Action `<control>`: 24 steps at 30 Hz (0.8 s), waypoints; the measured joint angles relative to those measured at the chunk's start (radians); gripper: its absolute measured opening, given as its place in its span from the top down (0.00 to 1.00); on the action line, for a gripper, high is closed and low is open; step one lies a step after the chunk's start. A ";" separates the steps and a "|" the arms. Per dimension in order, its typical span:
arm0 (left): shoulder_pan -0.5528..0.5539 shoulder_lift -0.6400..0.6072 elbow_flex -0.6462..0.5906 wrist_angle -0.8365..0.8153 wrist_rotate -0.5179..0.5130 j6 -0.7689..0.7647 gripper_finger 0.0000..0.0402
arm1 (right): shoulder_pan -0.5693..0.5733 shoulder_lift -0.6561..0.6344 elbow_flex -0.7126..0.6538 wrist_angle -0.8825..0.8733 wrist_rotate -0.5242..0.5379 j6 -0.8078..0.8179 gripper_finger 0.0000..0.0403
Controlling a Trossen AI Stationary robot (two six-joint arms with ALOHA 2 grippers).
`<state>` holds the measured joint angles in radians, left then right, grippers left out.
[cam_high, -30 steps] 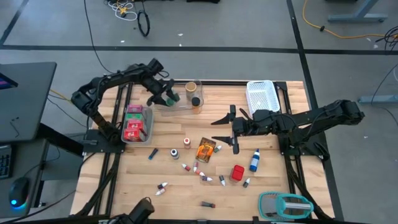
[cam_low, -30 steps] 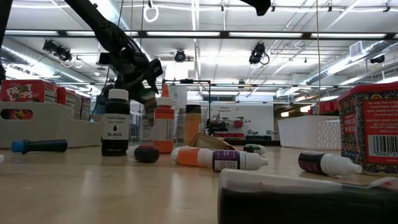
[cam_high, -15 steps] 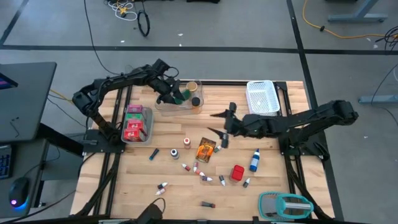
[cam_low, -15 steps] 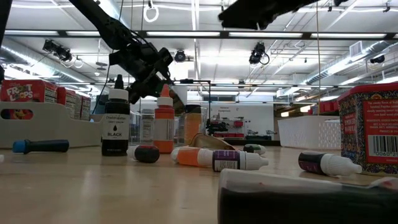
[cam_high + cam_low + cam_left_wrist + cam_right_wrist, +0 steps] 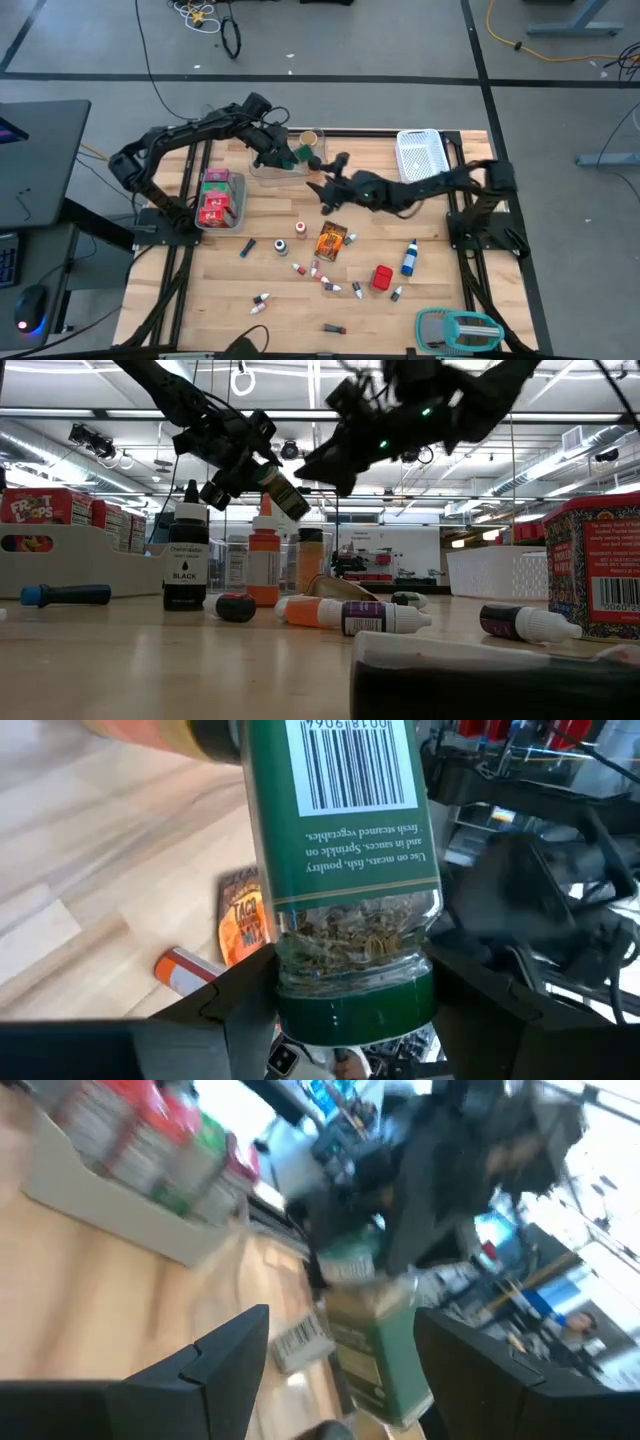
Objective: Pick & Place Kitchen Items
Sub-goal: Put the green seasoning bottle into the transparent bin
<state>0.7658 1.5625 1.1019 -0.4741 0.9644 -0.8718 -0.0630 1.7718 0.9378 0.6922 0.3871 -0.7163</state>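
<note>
Rough progress check, judging by how stuff lies rn: mostly not done imo.

Left gripper (image 5: 287, 155) is clamped on a green-label spice jar (image 5: 350, 870), held up in the air, tilted, over the clear tray (image 5: 262, 172) at the back of the table. In the left wrist view the fingers sit on both sides of the jar's green lid end, barcode facing the cam, so that grip looks solid. Low view shows the same jar (image 5: 281, 492) well off the table surface.

Right gripper (image 5: 330, 178) is reaching across toward it, fingers spread wide w/ nothing between them; right wrist view has the jar (image 5: 372, 1345) just ahead of the open fingers. Looks like a handover setup to me, but that's a guess.

What seems sorted: the grey bin (image 5: 222, 219) on the left holds red & green boxes (image 5: 213, 201), and a couple of jars (image 5: 313, 146) stand in the tray.

What's left: a lot. Orange packet (image 5: 330, 241), red box (image 5: 382, 277), blue bottle (image 5: 409, 257) and a scatter of tiny vials (image 5: 327, 281) are all loose on the wood mid-table. White mesh basket (image 5: 421, 156) at the back right looks empty afaict. Teal-and-grey gadget (image 5: 455, 328) sits at the front right corner, untouched.

So maybe a third in, tops.
</note>
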 joint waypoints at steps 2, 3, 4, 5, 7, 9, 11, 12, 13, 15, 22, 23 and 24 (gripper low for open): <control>-0.001 -0.009 0.000 0.004 0.000 -0.002 0.43 | -0.027 0.052 0.052 -0.001 0.028 -0.008 0.35; -0.001 -0.012 0.000 0.003 0.000 -0.005 0.43 | -0.040 0.075 0.080 0.000 0.044 -0.012 0.35; -0.001 -0.014 0.000 0.006 0.001 -0.007 0.43 | -0.053 0.095 0.106 -0.001 0.058 -0.016 0.35; -0.001 -0.016 0.000 0.008 0.001 -0.007 0.43 | -0.064 0.113 0.128 -0.005 0.081 -0.019 0.35; -0.001 -0.016 0.000 0.020 -0.002 -0.007 0.42 | -0.084 0.148 0.172 -0.009 0.113 -0.023 0.35; 0.000 -0.016 0.000 0.027 -0.003 -0.006 0.42 | -0.097 0.170 0.205 -0.032 0.125 -0.036 0.34; 0.000 -0.017 0.000 0.025 -0.003 -0.007 0.43 | -0.106 0.178 0.232 -0.073 0.094 -0.040 0.32; 0.000 -0.017 0.000 0.025 -0.002 -0.007 0.43 | -0.108 0.184 0.246 -0.093 0.073 -0.037 0.31; -0.001 -0.017 0.000 0.024 0.000 -0.009 0.43 | -0.111 0.186 0.255 -0.116 0.060 -0.040 0.30; -0.002 -0.017 0.000 0.019 0.005 -0.007 0.43 | -0.113 0.186 0.270 -0.143 0.055 -0.064 0.27; -0.008 -0.018 0.001 0.027 0.027 0.000 0.43 | -0.126 0.186 0.294 -0.138 0.019 -0.110 0.20; -0.012 -0.018 0.001 0.029 0.027 -0.001 0.43 | -0.129 0.186 0.294 -0.139 0.010 -0.113 0.19; -0.015 -0.018 0.001 0.033 0.025 -0.004 0.43 | -0.132 0.186 0.294 -0.140 0.007 -0.113 0.19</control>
<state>0.7513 1.5444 1.1027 -0.4407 0.9890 -0.8761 -0.1949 1.9583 1.2316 0.5526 0.3936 -0.8295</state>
